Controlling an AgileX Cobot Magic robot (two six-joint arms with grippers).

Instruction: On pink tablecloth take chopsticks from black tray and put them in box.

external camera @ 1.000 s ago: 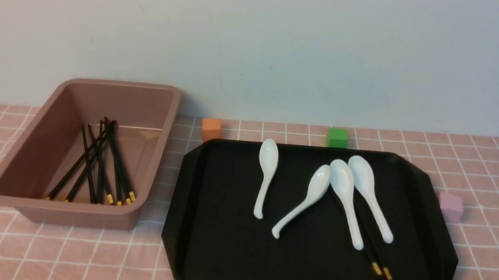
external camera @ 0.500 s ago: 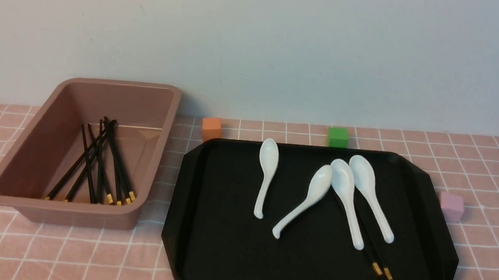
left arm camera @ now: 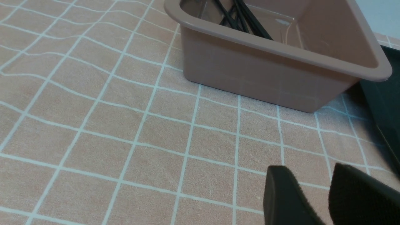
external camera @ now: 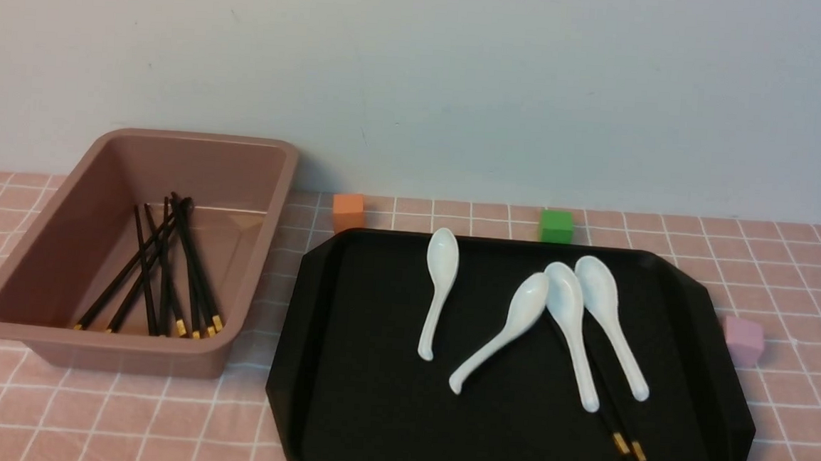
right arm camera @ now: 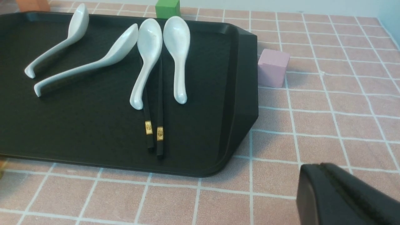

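The pink tablecloth [external camera: 121,412] covers the table. The dusty-pink box [external camera: 38,265] stands at the left with several black chopsticks [external camera: 165,272] in it. The black tray [external camera: 371,413] lies at the right. Two chopsticks [external camera: 622,443] lie on it, partly under white spoons, gold bands toward the near edge. No gripper shows in the front view. In the left wrist view my left gripper [left arm camera: 309,175] is open and empty above the cloth, near the box [left arm camera: 265,68]. In the right wrist view my right gripper [right arm camera: 325,170] is shut and empty over the cloth, beside the tray's [right arm camera: 237,93] corner and apart from the chopsticks [right arm camera: 153,125].
Several white spoons [external camera: 439,289] lie on the tray. An orange cube [external camera: 347,212] and a green cube [external camera: 555,226] stand behind the tray. A pale pink cube [external camera: 742,340] stands to its right. A wall rises behind the table.
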